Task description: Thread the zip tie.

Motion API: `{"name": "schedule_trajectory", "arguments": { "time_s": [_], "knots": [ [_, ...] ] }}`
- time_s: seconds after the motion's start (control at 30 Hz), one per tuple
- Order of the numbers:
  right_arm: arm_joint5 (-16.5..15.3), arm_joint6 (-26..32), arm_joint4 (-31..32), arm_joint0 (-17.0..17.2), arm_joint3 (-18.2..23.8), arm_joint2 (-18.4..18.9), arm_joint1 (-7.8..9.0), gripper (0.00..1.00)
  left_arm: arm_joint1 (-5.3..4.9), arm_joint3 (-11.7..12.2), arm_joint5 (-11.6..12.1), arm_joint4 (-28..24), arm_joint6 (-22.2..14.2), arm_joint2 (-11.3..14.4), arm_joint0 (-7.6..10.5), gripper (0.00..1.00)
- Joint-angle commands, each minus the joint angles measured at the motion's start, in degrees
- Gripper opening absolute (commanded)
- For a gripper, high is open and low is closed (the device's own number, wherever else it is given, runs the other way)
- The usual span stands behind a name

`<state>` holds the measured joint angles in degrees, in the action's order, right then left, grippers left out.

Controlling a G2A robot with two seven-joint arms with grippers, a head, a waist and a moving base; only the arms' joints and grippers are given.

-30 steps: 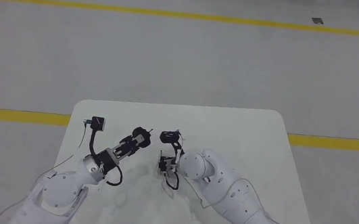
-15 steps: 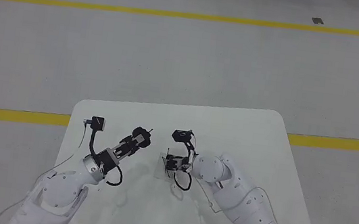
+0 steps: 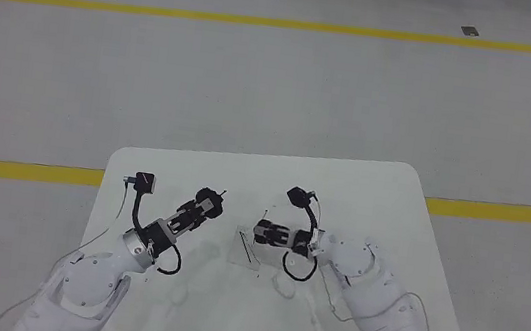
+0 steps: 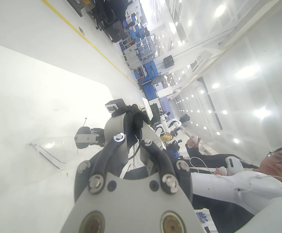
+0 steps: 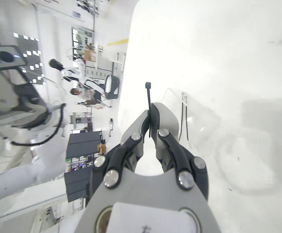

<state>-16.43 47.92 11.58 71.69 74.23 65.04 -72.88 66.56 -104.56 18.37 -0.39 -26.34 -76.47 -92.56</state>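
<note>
Right wrist view: right gripper (image 5: 150,123) pinches thin black zip tie (image 5: 149,99)

tbl (image 3: 373,195): white, rounded | clr tray (image 5: 202,110): on tbl | yellow floor lines (image 3: 264,21)

**Both arms over the white table (image 3: 382,196)**
The right gripper (image 3: 258,232) sat just beside a clear tray (image 3: 242,254); the left gripper (image 3: 212,198) hung apart from both.

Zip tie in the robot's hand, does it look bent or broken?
Nothing stands out. The zip tie is straight, pinched in the right hand, its head poking out. Two spare ties lie side by side in the clear tray.
</note>
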Motion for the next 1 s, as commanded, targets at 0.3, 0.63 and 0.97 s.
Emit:
{"name": "schedule_trajectory", "arguments": {
  "time_s": [0.3,0.63,0.97],
  "knots": [
    [-3.05,8.93,-19.42,1.47,0.92,4.88,0.95,0.0,0.0,0.0,0.0,0.0,0.0,0.0,0.0,0.0],
    [-3.05,10.73,-22.16,1.53,0.96,5.33,0.91,0.0,0.0,0.0,0.0,0.0,0.0,0.0,0.0,0.0],
    [-3.0,10.42,-22.38,1.64,1.0,5.36,0.9,0.0,0.0,0.0,0.0,0.0,0.0,0.0,0.0,0.0]
  ]
}}
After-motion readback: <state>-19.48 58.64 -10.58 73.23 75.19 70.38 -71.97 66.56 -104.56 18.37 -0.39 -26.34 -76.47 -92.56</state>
